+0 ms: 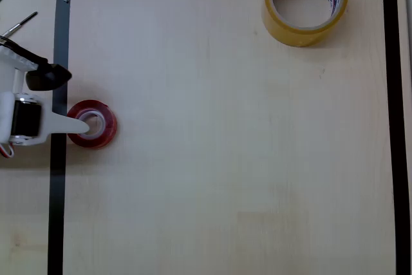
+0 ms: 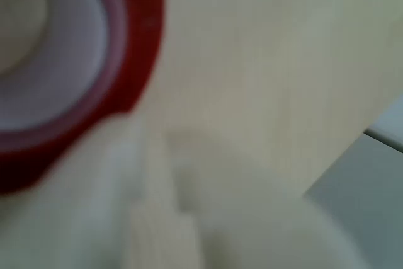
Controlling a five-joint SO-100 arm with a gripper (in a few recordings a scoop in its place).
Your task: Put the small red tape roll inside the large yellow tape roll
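At the left edge of the overhead frame, the white arm reaches in over the black tape border (image 1: pixel 58 94) marked on the pale wooden table (image 1: pixel 225 146). Its pincer (image 1: pixel 87 127) sits at the small red tape roll (image 1: pixel 91 123), one white finger (image 1: pixel 74 125) lying across the roll's left rim toward its centre hole. The pincer is shut with nothing between its fingers. In the blurred wrist view the red roll (image 2: pixel 141 48) fills the upper left, lying flat on the table, a pale finger (image 2: pixel 126 206) just below it. Well apart, in the upper right of the overhead frame, the large yellow tape roll (image 1: pixel 306 4) lies flat with its hole open upward. By appearances the task is at the pickup; lifting, carrying and dropping in all remain.
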